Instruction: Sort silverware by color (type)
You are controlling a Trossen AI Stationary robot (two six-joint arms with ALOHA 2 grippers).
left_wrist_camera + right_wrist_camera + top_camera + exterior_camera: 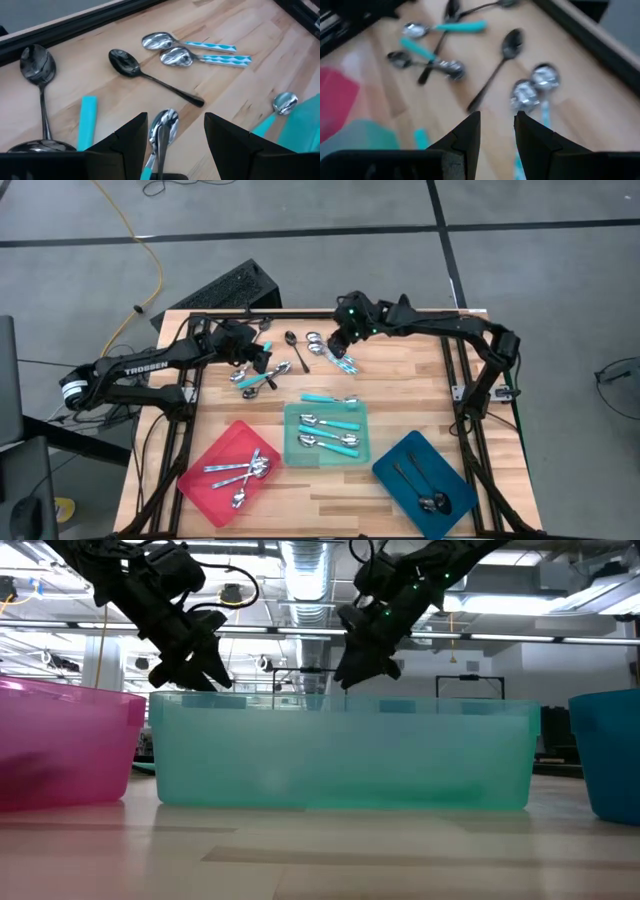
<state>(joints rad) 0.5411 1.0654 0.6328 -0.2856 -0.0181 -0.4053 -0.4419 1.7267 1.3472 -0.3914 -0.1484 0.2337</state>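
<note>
We are seeing the left gripper (175, 137) hanging low over the back-left spoon cluster, fingers (127, 140) part open, nothing gripped. Right between them a dark spoon's handle is lying on a turquoise-handled one. Just beyond sits a black spoon (150, 75), then a pair of turquoise-handled spoons with silver bowls (192, 50) side by side. Off to one side another dark spoon (37, 70) and a turquoise-handled spoon are lying.

The right gripper (497, 132) is hovering above that same turquoise pair (340, 358), fingers (465, 135) set narrow and holding nothing. Under its tips we are seeing the two silver bowls (535, 85), beyond them the black spoon (500, 62), farther off the left cluster (430, 55).

Farther toward the table front: one turquoise-handled spoon (328, 398) lying on the wooden table (420, 395) just behind the translucent teal tray (292, 448), which is holding several turquoise-handled spoons (330, 432). The red tray (205, 490) is holding spoons with patterned handles; the blue tray (395, 470) is holding dark spoons (425, 492).
</note>
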